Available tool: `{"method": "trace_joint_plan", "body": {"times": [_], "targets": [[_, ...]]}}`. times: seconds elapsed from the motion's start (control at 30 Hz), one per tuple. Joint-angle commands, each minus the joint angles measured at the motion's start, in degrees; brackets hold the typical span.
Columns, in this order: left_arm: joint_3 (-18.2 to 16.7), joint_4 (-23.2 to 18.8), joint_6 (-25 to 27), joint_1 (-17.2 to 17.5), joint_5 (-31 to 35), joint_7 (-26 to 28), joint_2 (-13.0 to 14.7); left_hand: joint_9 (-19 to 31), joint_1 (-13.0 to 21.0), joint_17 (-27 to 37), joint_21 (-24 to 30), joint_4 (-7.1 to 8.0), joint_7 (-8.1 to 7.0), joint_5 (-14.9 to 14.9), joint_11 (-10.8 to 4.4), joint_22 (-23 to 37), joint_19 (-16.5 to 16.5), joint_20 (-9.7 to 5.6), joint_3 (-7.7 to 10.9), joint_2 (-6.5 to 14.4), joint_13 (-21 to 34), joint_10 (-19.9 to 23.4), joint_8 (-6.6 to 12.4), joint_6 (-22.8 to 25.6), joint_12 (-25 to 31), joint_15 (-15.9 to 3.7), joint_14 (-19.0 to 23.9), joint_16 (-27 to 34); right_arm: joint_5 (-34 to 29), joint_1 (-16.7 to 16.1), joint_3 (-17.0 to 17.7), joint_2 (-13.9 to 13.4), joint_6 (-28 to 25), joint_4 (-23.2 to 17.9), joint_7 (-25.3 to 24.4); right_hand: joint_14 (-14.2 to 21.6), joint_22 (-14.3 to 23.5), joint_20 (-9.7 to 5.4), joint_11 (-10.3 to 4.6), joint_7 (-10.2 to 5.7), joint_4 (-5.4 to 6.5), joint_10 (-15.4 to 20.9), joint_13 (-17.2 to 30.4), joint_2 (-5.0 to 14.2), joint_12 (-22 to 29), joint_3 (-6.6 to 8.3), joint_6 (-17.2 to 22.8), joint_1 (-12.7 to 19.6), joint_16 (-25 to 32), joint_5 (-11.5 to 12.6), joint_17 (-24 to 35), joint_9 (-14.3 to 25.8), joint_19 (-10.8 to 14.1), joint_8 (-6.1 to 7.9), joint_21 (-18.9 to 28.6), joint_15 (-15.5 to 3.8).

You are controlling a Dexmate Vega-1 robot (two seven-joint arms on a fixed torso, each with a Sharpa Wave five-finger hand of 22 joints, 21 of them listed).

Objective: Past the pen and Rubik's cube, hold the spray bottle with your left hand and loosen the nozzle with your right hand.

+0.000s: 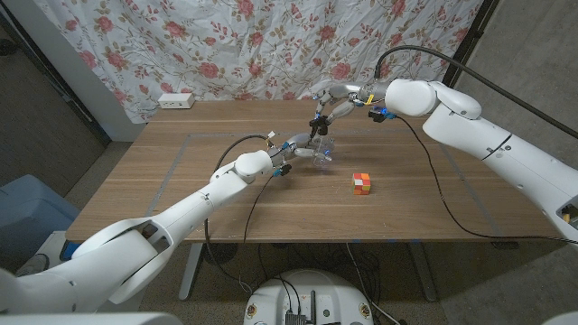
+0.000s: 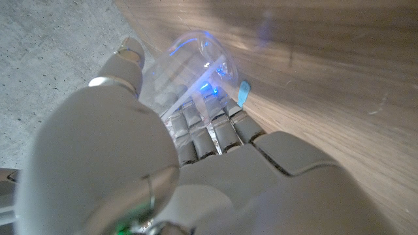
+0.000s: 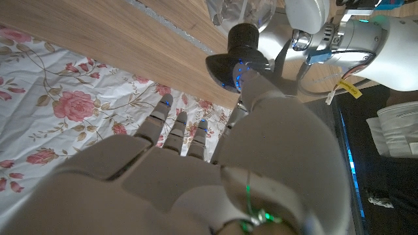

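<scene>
Bottle (image 1: 323,153) stood on the tabletop (image 1: 181,181), gripped by the left hand (image 1: 293,147); the right hand (image 1: 336,101) pinched its black nozzle (image 3: 240,52) beyond the cube (image 1: 362,183).

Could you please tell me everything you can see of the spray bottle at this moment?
The spray bottle has a clear, see-through plastic body and a black nozzle on top. It stands upright near the middle of the wooden table, beyond the Rubik's cube. The left hand grips the body, fingers wrapped around it. The right hand comes from above, its fingers at the nozzle. Whether the nozzle has loosened cannot be told.
</scene>
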Motion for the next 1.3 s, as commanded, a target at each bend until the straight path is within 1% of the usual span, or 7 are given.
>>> {"method": "trace_joint_plan", "body": {"times": [0.03, 0.07, 0.3, 0.7, 1.2, 1.27, 1.3], "targets": [[0.10, -0.18, 0.33, 0.15, 0.02, -0.02, -0.04, 0.12, -4.79, 0.12, -0.02, 0.12, 0.20, -0.10, 0.13, 0.29, -0.22, -2.07, 0.31, 6.40, 0.20, 0.42, 0.53, 0.63, -0.06, -7.06, 0.39, -0.20, 0.50, -0.30, 0.09, -0.45, 0.11, -0.19, -0.73, 0.61, 0.15, -0.49, -0.28, 0.07, 0.15, 1.37, 0.18, 0.00, 0.48, -0.41, 1.97, 1.11, 0.68, 0.60, 0.23, -0.01, 0.12, 0.82, -0.03, -0.54], [0.09, -0.20, 0.33, 0.19, -0.01, -0.01, -0.05, 0.12, -4.79, 0.12, -0.03, 0.13, 0.23, -0.10, 0.23, 0.29, -0.24, -2.03, 0.32, 6.44, 0.20, 0.41, 0.53, 0.61, -0.07, -7.08, 0.39, -0.20, 0.54, -0.28, 0.08, -0.47, 0.08, -0.20, -0.67, 0.55, 0.15, -0.55, -0.10, 0.09, 0.23, 1.74, 0.17, -0.05, 0.45, -0.71, 3.50, 1.55, 0.75, 0.73, 0.33, 0.18, 0.10, 1.54, -0.04, -0.46], [0.14, -0.27, 0.22, 0.32, 0.01, 0.01, -0.05, 0.08, -4.85, 0.07, -0.02, 0.13, 0.24, -0.11, 0.22, 0.29, -0.22, -2.05, 0.38, 6.49, 0.24, 0.47, 0.57, 0.68, -0.13, -7.02, 0.50, -0.28, 0.59, -0.26, 0.08, -0.63, 0.25, -0.19, -0.73, 0.98, 0.16, -0.73, -0.33, 0.03, 0.30, 2.26, 0.16, 0.06, 0.39, -1.06, 5.07, 2.35, 1.13, 0.98, 0.55, 0.23, 0.20, 2.20, 0.02, -0.81], [0.28, -0.26, -0.21, 0.60, 0.04, 0.04, -0.20, 0.01, -4.95, 0.05, -0.03, 0.14, 0.37, -0.13, 0.33, 0.29, -0.23, -2.03, 0.45, 6.63, 0.30, 0.63, 0.62, 0.73, -0.23, -6.95, 0.61, -0.38, 1.36, -0.95, 0.80, -1.06, 1.46, -0.29, -1.73, 0.73, 0.17, -0.86, -0.56, -0.03, 0.15, 2.33, 0.16, 0.10, 0.19, -1.26, 5.46, 3.34, 1.22, 1.24, 0.76, -0.16, -0.20, 2.11, -0.12, -1.16], [0.14, -1.15, -0.28, 1.18, 0.21, 0.38, 0.21, -0.07, -4.90, 0.08, -0.01, 0.04, 0.25, -0.17, 0.24, 0.29, -0.18, -2.01, 0.43, 6.66, 0.38, 0.81, 0.73, 0.93, -0.37, -7.04, 0.78, -0.43, 2.56, -1.01, 2.57, -2.17, 2.30, -0.87, -1.87, -0.32, 0.19, -0.79, -0.19, 0.01, 0.41, 0.81, 0.19, -0.56, -0.85, -2.35, 0.54, 5.20, 1.21, 1.53, 1.27, -1.90, -1.09, -1.12, -0.16, -0.82], [0.10, -1.35, -0.23, 1.29, 0.24, 0.50, 0.29, -0.08, -4.88, 0.07, -0.01, 0.00, 0.27, -0.18, 0.25, 0.29, -0.18, -2.02, 0.41, 6.60, 0.39, 0.88, 0.74, 0.95, -0.36, -7.05, 0.80, -0.44, 2.37, -0.83, 2.67, -2.44, 1.70, -1.25, -1.53, -0.46, 0.19, -0.57, 0.00, -0.01, 0.80, 0.33, 0.20, -0.83, -1.13, -3.09, -1.51, 4.90, 1.28, 1.46, 1.44, -2.49, -1.15, -2.45, -0.11, -0.53], [0.07, -1.49, -0.15, 1.37, 0.24, 0.57, 0.34, -0.09, -4.92, 0.10, -0.01, 0.05, 0.22, -0.19, 0.29, 0.29, -0.17, -2.02, 0.41, 6.65, 0.39, 0.89, 0.74, 0.93, -0.36, -7.03, 0.77, -0.44, 2.27, -0.78, 2.72, -2.55, 1.46, -1.41, -1.45, -0.53, 0.19, -0.48, 0.11, -0.02, 0.88, 0.19, 0.21, -0.88, -1.19, -3.28, -1.95, 4.80, 1.27, 1.44, 1.47, -2.63, -1.06, -2.76, -0.07, -0.26]]}}
